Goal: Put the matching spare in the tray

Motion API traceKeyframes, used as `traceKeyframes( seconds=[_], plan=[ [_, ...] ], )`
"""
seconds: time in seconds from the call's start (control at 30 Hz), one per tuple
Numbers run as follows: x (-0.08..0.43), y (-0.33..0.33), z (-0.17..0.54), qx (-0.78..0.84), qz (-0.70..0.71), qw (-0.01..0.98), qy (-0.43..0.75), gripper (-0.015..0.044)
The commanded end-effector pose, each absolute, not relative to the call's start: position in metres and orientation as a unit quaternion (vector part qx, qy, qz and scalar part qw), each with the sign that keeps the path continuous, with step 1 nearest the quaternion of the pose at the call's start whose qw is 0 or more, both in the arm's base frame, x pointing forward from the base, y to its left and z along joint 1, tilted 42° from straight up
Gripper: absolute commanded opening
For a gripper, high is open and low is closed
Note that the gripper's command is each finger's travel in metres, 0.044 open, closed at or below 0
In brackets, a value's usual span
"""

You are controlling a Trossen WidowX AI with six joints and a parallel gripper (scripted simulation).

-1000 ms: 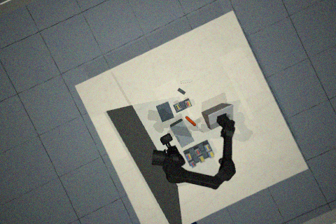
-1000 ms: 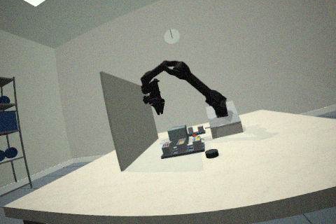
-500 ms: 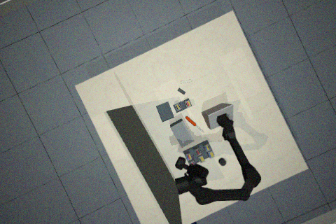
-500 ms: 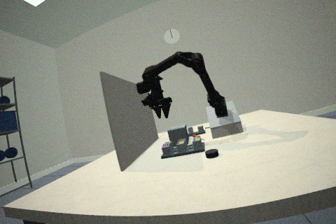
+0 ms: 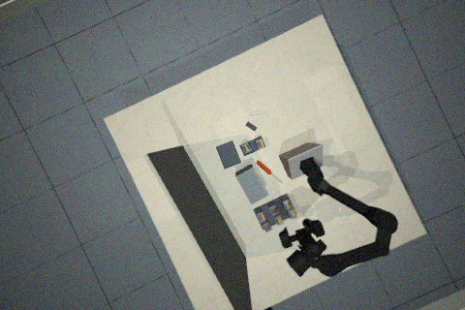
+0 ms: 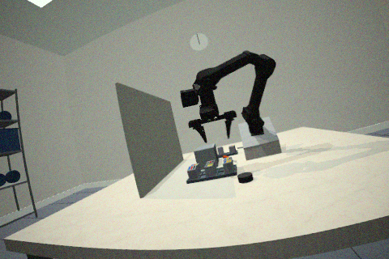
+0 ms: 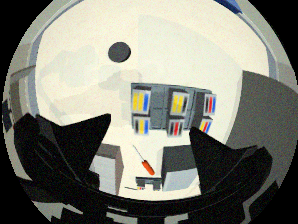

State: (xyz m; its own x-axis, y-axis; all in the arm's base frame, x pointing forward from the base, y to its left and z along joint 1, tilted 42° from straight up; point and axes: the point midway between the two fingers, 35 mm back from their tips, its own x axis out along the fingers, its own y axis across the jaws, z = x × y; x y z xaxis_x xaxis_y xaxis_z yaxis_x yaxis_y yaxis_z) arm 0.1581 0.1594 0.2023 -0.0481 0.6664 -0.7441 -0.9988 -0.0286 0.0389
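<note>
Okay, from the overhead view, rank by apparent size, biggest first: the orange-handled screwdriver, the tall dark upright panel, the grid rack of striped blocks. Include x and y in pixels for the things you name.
1. tall dark upright panel (image 5: 205, 213) (image 6: 151, 142) (image 7: 262, 117)
2. grid rack of striped blocks (image 5: 274, 212) (image 6: 211, 177) (image 7: 159, 107)
3. orange-handled screwdriver (image 5: 263, 168) (image 7: 148, 167)
</note>
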Motion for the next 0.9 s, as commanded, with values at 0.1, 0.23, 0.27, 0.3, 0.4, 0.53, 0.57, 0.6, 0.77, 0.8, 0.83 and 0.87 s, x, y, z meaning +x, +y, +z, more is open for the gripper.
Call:
traceKeyframes(
  seconds=[0.1, 0.23, 0.27, 0.3, 0.4, 0.53, 0.57, 0.6, 0.77, 0.8, 0.83, 0.87],
  plan=[
    [0.148, 0.162, 0.199, -0.292, 0.672, 0.621, 0.279, 0.044],
    [0.143, 0.17, 0.185, -0.292, 0.672, 0.621, 0.279, 0.0335],
    [0.141, 0.173, 0.179, -0.292, 0.672, 0.621, 0.279, 0.0309],
    [0.139, 0.177, 0.173, -0.292, 0.672, 0.621, 0.278, 0.03],
    [0.137, 0.185, 0.168, -0.291, 0.673, 0.621, 0.278, 0.03],
    [0.137, 0.185, 0.168, -0.291, 0.673, 0.621, 0.278, 0.03],
    [0.137, 0.185, 0.168, -0.291, 0.673, 0.621, 0.278, 0.03],
    [0.137, 0.185, 0.168, -0.291, 0.673, 0.621, 0.278, 0.03],
    [0.137, 0.187, 0.166, -0.291, 0.673, 0.621, 0.278, 0.03],
    [0.137, 0.188, 0.165, -0.291, 0.673, 0.621, 0.278, 0.03],
    [0.137, 0.189, 0.164, -0.292, 0.673, 0.621, 0.278, 0.03],
    [0.137, 0.19, 0.162, -0.292, 0.673, 0.621, 0.278, 0.03]
  ],
)
